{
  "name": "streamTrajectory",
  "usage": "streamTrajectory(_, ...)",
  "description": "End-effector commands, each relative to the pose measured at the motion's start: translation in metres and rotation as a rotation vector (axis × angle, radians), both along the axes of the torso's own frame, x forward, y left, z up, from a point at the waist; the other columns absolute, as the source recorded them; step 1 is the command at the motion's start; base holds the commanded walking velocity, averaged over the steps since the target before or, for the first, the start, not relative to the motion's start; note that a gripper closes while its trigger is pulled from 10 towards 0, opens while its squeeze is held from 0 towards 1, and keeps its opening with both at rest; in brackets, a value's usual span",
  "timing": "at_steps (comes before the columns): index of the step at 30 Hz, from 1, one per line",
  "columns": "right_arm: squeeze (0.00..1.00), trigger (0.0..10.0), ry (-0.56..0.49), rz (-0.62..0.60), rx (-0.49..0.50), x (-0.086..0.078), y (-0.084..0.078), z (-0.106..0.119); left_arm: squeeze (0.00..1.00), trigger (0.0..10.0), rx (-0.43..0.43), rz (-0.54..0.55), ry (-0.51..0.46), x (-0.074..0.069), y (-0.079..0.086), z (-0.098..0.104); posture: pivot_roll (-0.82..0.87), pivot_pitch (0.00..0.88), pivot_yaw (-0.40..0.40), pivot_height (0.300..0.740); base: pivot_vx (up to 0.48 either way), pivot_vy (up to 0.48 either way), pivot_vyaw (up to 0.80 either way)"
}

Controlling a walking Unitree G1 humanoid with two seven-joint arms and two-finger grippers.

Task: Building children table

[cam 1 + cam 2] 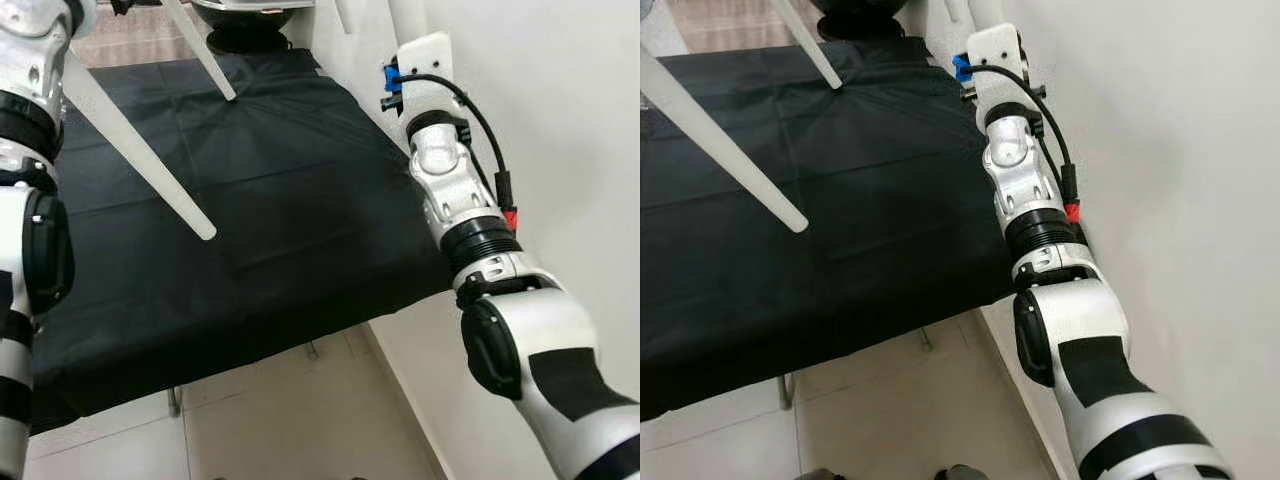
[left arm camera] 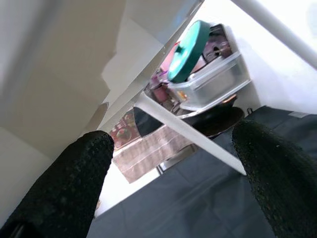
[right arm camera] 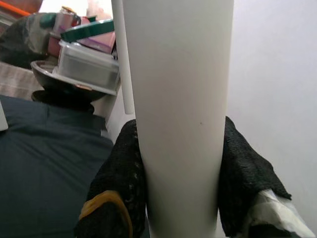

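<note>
White table legs hang over a black-covered surface [image 1: 260, 220]: a long slanted leg [image 1: 140, 150] on the left and a shorter one [image 1: 205, 55] farther back. My right arm [image 1: 450, 180] reaches up along the wall. In the right wrist view my right gripper [image 3: 181, 163] is shut on a thick white leg [image 3: 178, 99], one black finger [image 3: 124, 168] pressed on each side. My left arm [image 1: 30, 90] is raised at the left edge. My left gripper [image 2: 173, 163] is open, with a thin white leg [image 2: 193, 134] crossing beyond its fingers [image 2: 64, 188].
A dark bowl [image 3: 64, 87] holding a clear plastic box [image 2: 213, 79] and a green lid [image 2: 185, 49] stands at the far end of the covered surface. A white wall [image 1: 560, 120] runs close along the right. Tiled floor [image 1: 290, 420] lies below the front edge.
</note>
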State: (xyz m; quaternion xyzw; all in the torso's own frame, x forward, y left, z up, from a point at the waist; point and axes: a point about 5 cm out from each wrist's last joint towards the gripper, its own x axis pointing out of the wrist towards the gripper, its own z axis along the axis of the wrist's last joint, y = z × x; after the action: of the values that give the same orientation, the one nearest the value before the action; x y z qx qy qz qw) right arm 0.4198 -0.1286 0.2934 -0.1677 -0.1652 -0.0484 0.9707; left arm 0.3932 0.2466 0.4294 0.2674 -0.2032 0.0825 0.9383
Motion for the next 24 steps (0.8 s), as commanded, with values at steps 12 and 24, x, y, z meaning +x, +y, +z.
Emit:
streamTrajectory(12, 0.00, 0.0, 0.185, -0.046, 0.159, 0.002, -0.016, -0.044, 0.00, 10.0, -0.017, 0.008, -0.213, -0.025, 0.002, 0.056, 0.10, 0.041, -0.065, 0.740, 0.000, 0.000, 0.00)
streamTrajectory(24, 0.00, 0.0, 0.241, -0.018, 0.221, 0.000, -0.012, -0.064, 0.00, 10.0, -0.001, -0.058, -0.137, -0.009, -0.015, 0.032, 0.10, 0.051, -0.059, 0.740, 0.000, 0.000, 0.00)
